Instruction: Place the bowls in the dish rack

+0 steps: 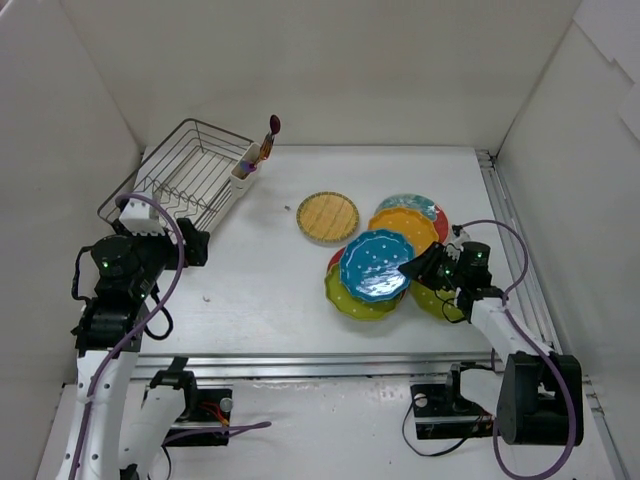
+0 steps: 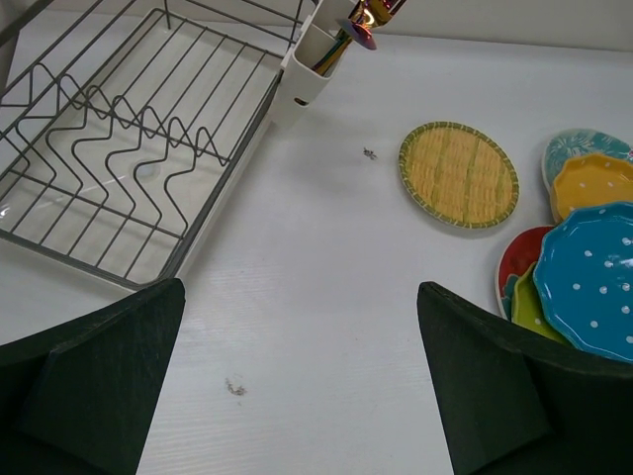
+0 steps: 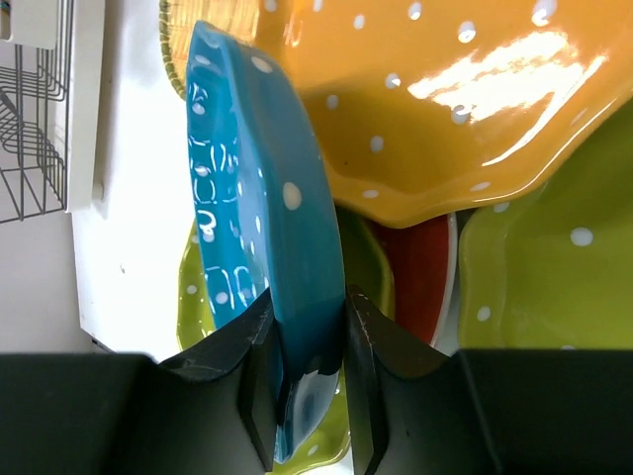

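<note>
Blue white-dotted bowl (image 3: 252, 198) is what my right gripper (image 3: 307, 327) is clamped on, one finger on each face of its near rim. In the right wrist view the bowl stands edge-on between my pads. Just past it, toward 1 o'clock, lies the orange dotted bowl (image 3: 425, 109). A red bowl (image 3: 420, 287) and a green dotted bowl (image 3: 534, 277) show at 3 o'clock, and another green bowl (image 1: 355, 298) peeks out beneath. From above, this overlapping pile sits at 3 o'clock on the table (image 1: 260, 290), with a teal-patterned bowl (image 1: 410, 205) at its far edge and the tan woven dish (image 1: 327, 217) apart at 11 o'clock from the pile. My left gripper (image 2: 302, 396) hangs with its fingers wide apart, gripping nothing. The wire dish rack (image 1: 185, 175) is at 10 o'clock, holding no bowls, and its white utensil cup (image 1: 245, 170) is on the corner nearest the pile.
</note>
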`<action>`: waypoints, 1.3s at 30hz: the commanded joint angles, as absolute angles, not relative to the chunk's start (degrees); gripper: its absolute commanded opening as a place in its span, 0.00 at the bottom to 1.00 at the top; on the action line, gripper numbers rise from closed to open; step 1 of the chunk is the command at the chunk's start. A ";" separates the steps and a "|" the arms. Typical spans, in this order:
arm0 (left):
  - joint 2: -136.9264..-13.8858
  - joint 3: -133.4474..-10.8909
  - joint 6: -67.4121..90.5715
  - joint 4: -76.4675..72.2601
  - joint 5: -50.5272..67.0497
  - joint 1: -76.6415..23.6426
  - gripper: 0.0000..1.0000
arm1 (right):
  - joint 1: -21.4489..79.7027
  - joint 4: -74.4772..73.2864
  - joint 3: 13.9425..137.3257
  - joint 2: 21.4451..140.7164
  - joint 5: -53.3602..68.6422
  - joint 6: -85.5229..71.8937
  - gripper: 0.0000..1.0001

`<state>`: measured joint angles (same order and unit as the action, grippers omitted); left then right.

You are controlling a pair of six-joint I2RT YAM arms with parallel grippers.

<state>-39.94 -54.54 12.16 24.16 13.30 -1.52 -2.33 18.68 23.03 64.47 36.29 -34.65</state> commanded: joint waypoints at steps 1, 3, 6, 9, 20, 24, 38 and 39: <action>-41.04 -55.28 12.65 19.95 16.78 -1.23 0.99 | -2.37 20.13 26.72 59.78 38.32 -33.57 0.00; -41.74 -55.63 14.50 19.60 19.94 -1.23 0.99 | -2.37 20.92 27.77 58.98 39.90 -33.92 0.00; -44.29 -56.60 16.69 19.08 25.91 -1.23 0.99 | -2.46 21.96 29.44 58.62 41.65 -34.62 0.00; -46.14 -56.08 19.15 16.10 33.03 -1.23 0.99 | -2.29 24.86 30.84 58.97 44.29 -37.00 0.00; -53.77 -50.98 28.65 0.45 35.78 -14.49 0.99 | -2.29 28.30 37.17 59.77 48.78 -41.66 0.00; -59.23 -51.15 33.03 -8.16 35.86 -21.07 0.99 | -2.37 30.84 38.23 60.29 50.71 -44.03 0.00; -78.04 -59.85 38.93 -18.01 37.53 -31.03 0.90 | -0.18 35.24 38.50 58.10 52.91 -46.67 0.00; -78.57 -60.03 39.20 -18.45 37.44 -31.03 0.90 | -0.18 35.24 38.24 57.92 52.74 -46.67 0.00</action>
<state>-78.85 -55.96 36.45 -10.20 35.99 -30.39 -1.04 23.51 33.95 60.84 48.40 -43.53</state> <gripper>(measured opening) 0.904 0.236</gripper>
